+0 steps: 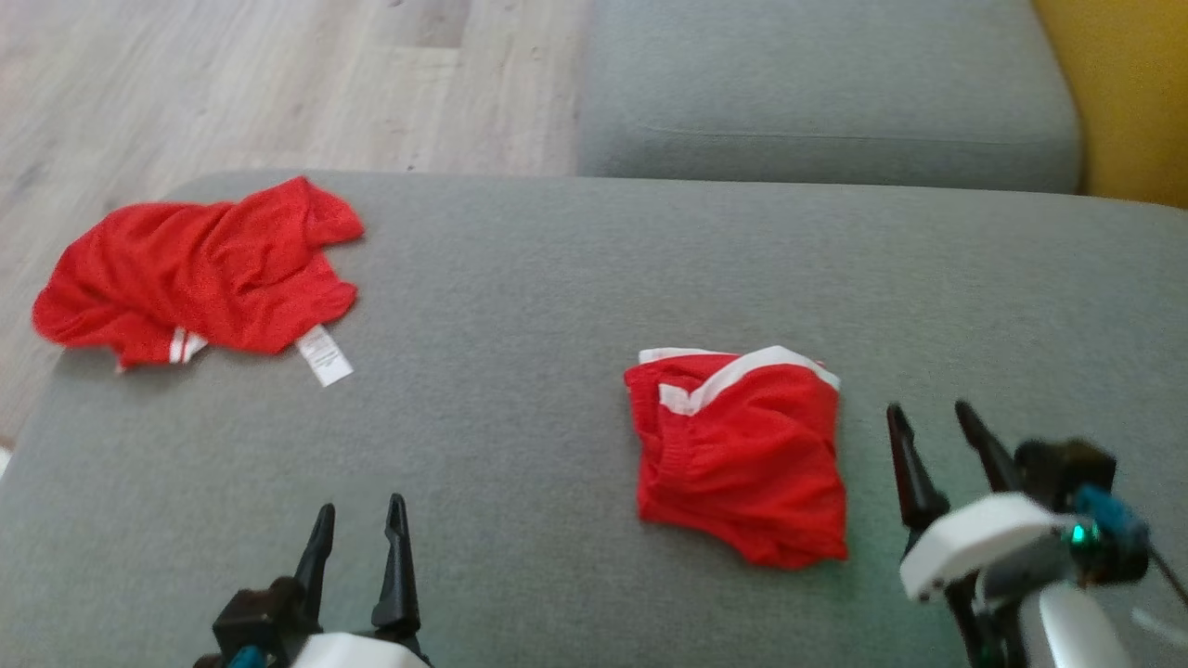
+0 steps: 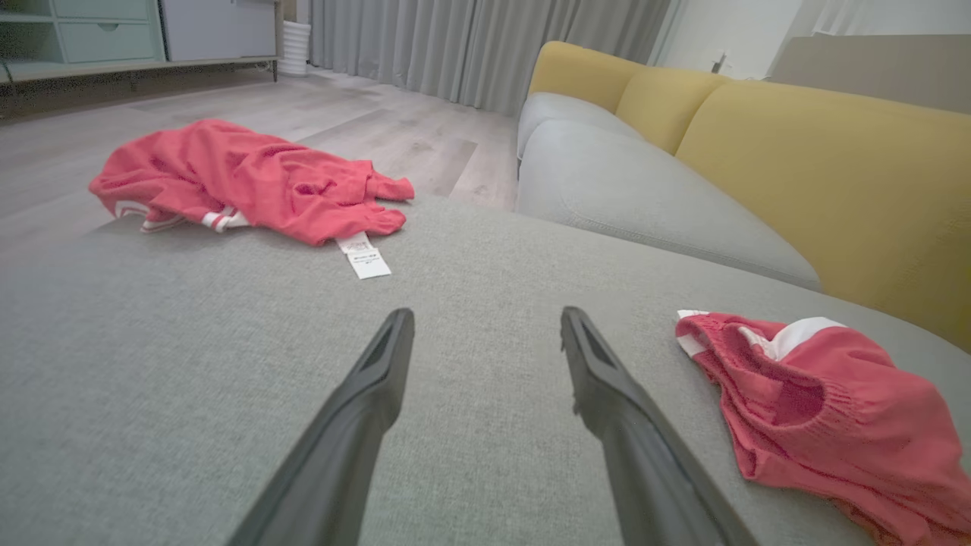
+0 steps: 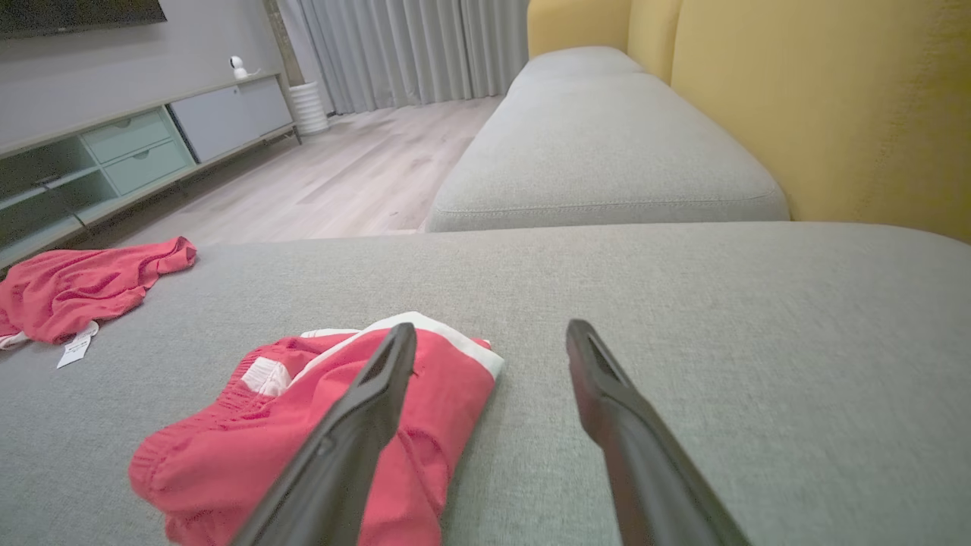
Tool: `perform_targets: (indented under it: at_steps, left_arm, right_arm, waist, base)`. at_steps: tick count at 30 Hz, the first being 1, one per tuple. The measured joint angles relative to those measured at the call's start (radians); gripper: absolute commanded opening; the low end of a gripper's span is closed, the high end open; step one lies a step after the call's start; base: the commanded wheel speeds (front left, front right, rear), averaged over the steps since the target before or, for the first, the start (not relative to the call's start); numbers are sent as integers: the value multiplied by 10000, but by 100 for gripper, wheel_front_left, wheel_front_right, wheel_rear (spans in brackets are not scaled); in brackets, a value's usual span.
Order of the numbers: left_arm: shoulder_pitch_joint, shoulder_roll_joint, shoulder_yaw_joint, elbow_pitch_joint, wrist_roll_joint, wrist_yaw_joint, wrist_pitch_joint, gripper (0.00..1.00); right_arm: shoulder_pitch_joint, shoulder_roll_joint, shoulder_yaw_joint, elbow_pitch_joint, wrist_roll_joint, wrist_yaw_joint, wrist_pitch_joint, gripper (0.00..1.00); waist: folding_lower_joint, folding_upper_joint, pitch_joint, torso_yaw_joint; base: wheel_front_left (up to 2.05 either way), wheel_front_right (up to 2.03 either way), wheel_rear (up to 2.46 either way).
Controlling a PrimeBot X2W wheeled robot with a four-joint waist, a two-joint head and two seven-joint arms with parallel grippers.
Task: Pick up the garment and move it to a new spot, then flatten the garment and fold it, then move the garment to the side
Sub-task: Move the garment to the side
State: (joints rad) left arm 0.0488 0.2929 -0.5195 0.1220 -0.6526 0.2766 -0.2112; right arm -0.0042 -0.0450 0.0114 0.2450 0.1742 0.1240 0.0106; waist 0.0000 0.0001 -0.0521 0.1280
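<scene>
Grey cushion with crumpled red garment and folded red shorts.

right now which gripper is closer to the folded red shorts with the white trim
Right. The right gripper hangs open just right of the folded red shorts; the left gripper, also open, is well off to their left.

Home living rm: grey/yellow sofa, curtains, low TV cabinet, wood floor.

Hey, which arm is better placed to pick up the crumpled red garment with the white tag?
Probably left: the left end effector, open, is nearer the crumpled garment, with bare cushion between; the right end effector sits beyond the folded red garment.
</scene>
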Motion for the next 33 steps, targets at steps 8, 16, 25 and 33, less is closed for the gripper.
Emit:
perform_targets:
  at_steps: [8, 16, 25, 33]
  left_arm:
    - [-35, -117, -165, 240, 2, -98, -2, 100]
    - [-50, -157, -215, 393, 0, -130, -29, 100]
    - [-143, -165, -209, 477, 0, -144, -109, 100]
    - [-306, -192, -178, 351, 6, -203, -192, 100]
  right_arm:
    - [-1104, -2, -357, 1319, -395, 0, 980, 100]
    - [-1495, -2, -825, 3344, -374, 0, 1367, 100]
    - [-2229, -8, -443, 4293, 42, 2, 1093, 0]
    - [-2929, -10, -800, 4381, -907, 2, 803, 0]
  waist:
    - [0, 0, 281, 800]
    - [0, 0, 738, 1650]
    - [0, 0, 1055, 1582]
    - [0, 0, 1378, 792]
  base:
    - [0, 0, 0]
    - [0, 0, 0]
    - [0, 0, 0]
    - [0, 0, 0]
